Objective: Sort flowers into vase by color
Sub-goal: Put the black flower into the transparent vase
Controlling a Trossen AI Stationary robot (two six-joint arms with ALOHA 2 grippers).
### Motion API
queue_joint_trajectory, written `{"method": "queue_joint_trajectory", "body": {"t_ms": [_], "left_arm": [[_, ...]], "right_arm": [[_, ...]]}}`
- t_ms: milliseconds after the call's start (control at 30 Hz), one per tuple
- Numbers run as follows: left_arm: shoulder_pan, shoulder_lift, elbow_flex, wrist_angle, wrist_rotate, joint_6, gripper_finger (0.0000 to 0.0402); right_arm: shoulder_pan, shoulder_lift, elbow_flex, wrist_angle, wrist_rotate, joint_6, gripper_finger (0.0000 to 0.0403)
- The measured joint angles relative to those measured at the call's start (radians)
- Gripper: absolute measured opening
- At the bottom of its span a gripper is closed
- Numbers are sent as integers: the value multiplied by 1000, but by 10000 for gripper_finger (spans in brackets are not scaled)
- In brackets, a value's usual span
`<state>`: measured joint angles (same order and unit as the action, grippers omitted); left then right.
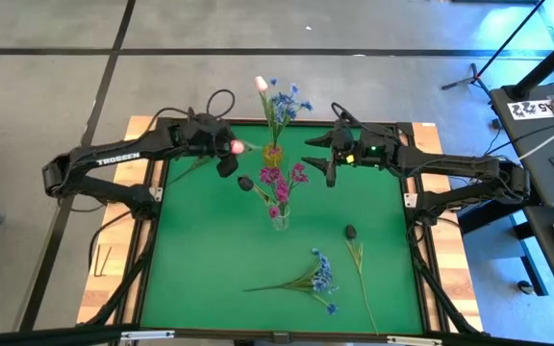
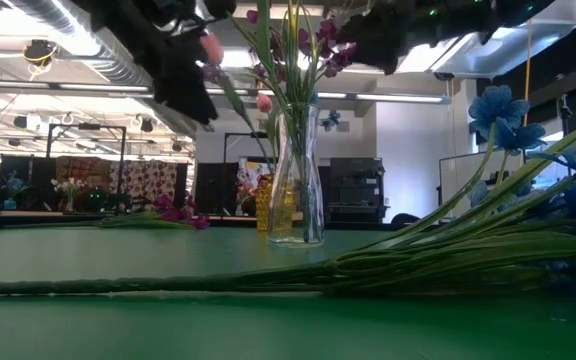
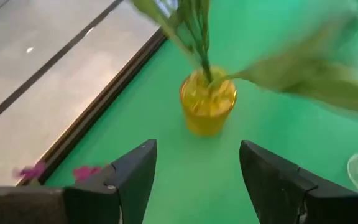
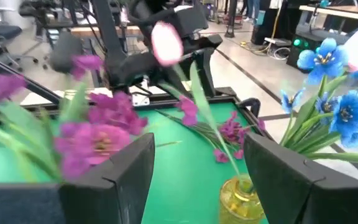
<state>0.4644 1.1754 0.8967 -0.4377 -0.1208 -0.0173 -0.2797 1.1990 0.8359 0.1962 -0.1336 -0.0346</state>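
I see my left gripper (image 1: 227,159) spread wide at nine o'clock of the yellow vase (image 1: 272,154), a pink tulip (image 1: 236,147) just beside it. My right gripper (image 1: 331,159) hangs open at three o'clock, holding nothing.

Past the right pincer's (image 4: 194,180) spread dark fingers (image 4: 114,177), magenta flowers (image 4: 98,134) and a pink tulip bud (image 4: 166,42) blur above the green table (image 4: 179,168), beside blue blossoms (image 4: 344,112) in a yellow vase (image 4: 244,198).
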Motion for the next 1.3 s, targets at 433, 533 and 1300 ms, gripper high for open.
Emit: {"method": "queue_joint_trajectory", "body": {"t_ms": [433,533,1300], "left_arm": [[0,-131,0,-225,-32,-106,224],[0,-131,-11,-273,-74,-116,224],[76,-63,-195,-269,47,-189,224]], "right_arm": [[121,-221,0,-192,92,4,244],[163,-249,0,-258,110,9,243],[282,-261,0,-590,117,190,243]]}}
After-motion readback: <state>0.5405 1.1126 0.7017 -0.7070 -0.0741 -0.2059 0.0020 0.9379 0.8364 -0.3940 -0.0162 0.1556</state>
